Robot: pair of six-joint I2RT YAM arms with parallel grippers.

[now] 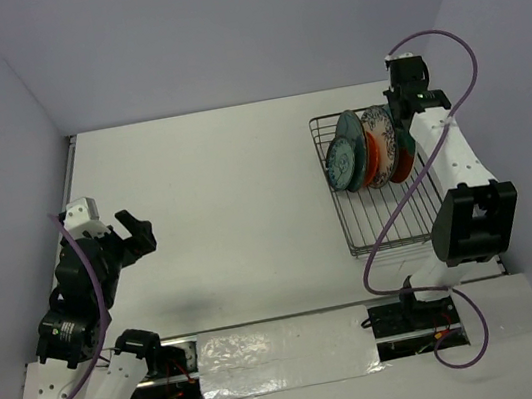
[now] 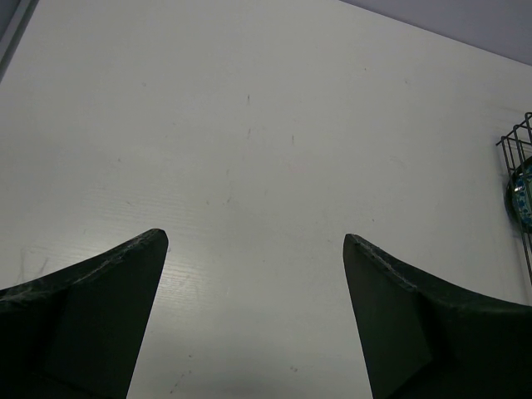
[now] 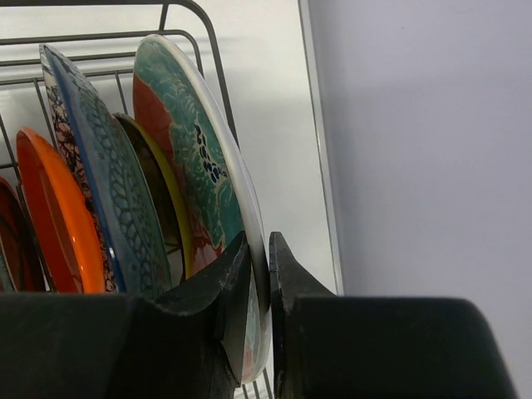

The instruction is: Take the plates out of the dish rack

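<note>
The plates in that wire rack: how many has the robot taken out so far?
None looks unloaded: no plate shows outside the dark wire dish rack. In hand: the right gripper is shut on the rim of the teal-and-red mottled ceramic plate at the row's end. Left to do: lifting it and the other plates beside it; the left gripper hangs open over the white table.
</note>
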